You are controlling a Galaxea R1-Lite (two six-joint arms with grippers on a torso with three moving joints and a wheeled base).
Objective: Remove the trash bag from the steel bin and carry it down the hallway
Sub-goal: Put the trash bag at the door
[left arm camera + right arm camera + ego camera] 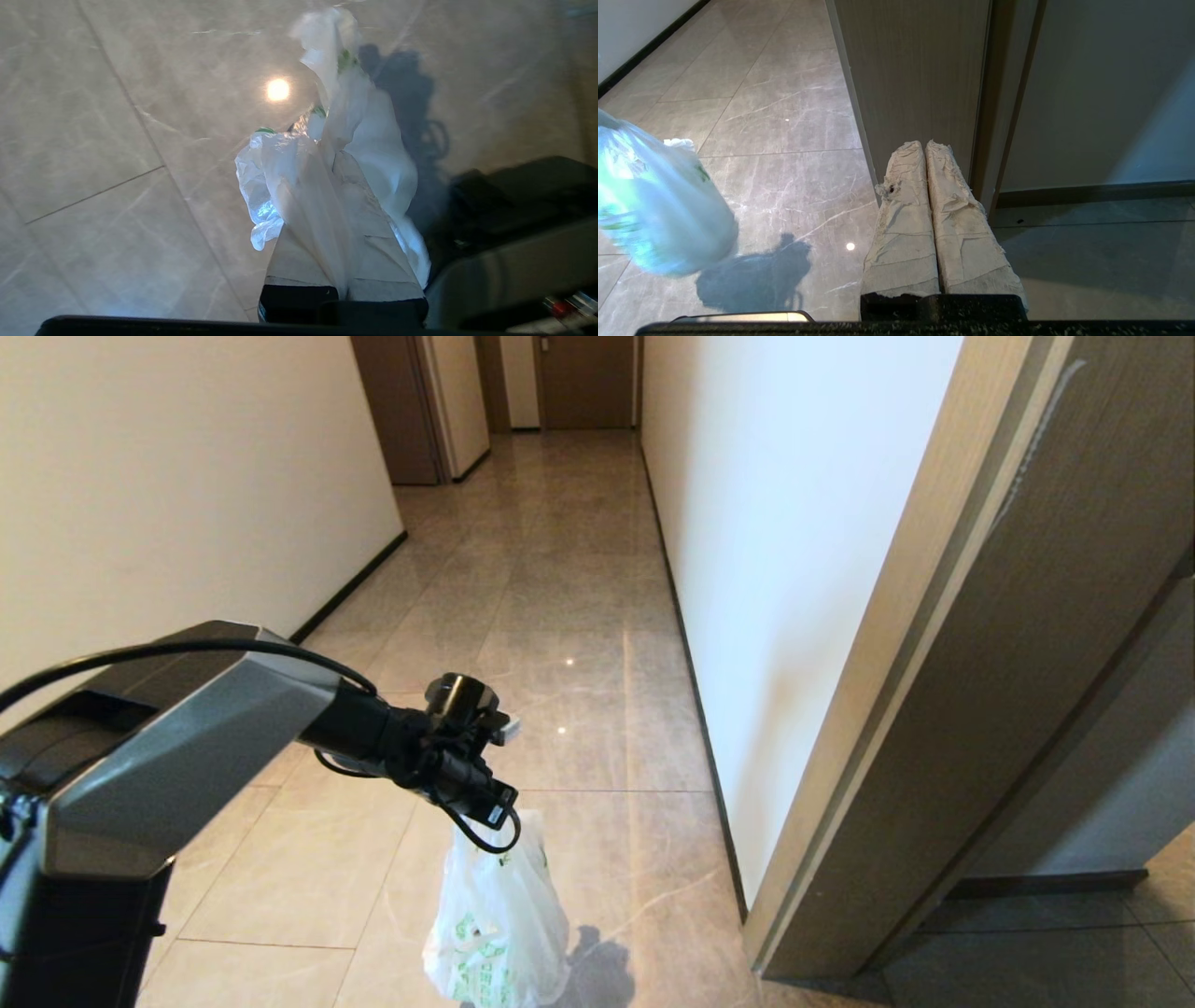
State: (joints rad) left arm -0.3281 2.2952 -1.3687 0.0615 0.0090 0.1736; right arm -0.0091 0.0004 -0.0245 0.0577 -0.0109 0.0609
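Note:
The trash bag [495, 924], thin white plastic with green print, hangs above the floor of the hallway [560, 569]. My left arm reaches in from the lower left, and my left gripper [504, 814] points down, shut on the bag's gathered top. In the left wrist view the taped fingers [299, 261] pinch the plastic of the trash bag [369, 154] between them. My right gripper [924, 145] is parked low at the right, shut with nothing in it; the trash bag [658, 214] hangs to its side. The steel bin is out of view.
An open brown door [980, 709] and its frame stand close on the right. Cream walls with black baseboards line both sides. More brown doors [588, 383] close the far end.

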